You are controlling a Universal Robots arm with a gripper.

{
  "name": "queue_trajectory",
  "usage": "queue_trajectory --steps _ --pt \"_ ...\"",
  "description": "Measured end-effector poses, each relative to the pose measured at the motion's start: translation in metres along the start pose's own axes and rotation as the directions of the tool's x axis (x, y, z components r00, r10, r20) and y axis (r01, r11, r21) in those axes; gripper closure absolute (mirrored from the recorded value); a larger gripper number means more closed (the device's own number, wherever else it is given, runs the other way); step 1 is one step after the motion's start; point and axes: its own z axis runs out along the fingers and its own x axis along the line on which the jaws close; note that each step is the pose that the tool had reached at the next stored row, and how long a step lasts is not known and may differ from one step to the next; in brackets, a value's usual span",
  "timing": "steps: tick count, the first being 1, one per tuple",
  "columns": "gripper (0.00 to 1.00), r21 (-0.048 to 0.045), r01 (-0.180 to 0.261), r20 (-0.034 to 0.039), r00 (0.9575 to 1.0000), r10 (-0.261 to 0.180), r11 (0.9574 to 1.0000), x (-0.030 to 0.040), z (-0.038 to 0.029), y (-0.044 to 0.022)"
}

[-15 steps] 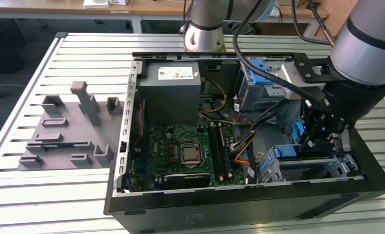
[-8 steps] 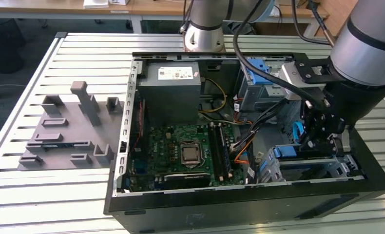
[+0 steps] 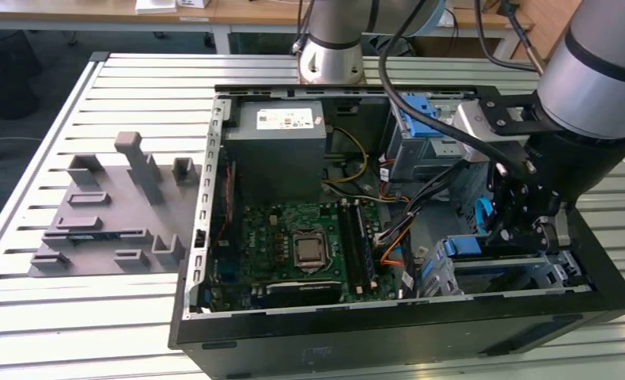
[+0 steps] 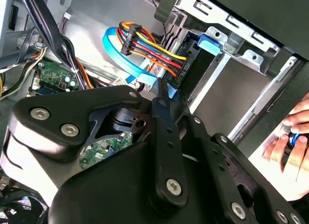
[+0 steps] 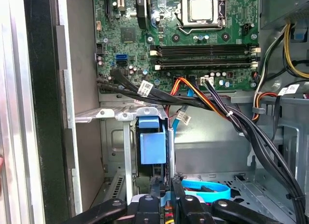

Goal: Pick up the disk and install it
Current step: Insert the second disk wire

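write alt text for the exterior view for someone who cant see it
A robot arm reaches its gripper down into an open desktop computer case at the exterior view's right, by a metal drive cage with blue plastic parts. The green motherboard and a grey power-supply box lie exposed inside. A grey fixture block sits on the slatted table at the left.

Exterior view: even, bright overhead light, soft shadows. Slatted tabletop is pale and slightly washed out; computer case interior is dimmer toward 3 o'clock under the arm. Second wrist view: strong glare at 4 o'clock, the hand there is overexposed and soft; black linkage up close is dark, slightly blurred. First wrist view: motherboard sharp, evenly lit.
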Motion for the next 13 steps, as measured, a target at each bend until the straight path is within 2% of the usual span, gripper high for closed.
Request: queue_trajectory --steps 13 --pt "0.77 -0.0005 -0.001 0.0108 0.9999 0.001 1.0 0.0 -0.0021 -0.0002"
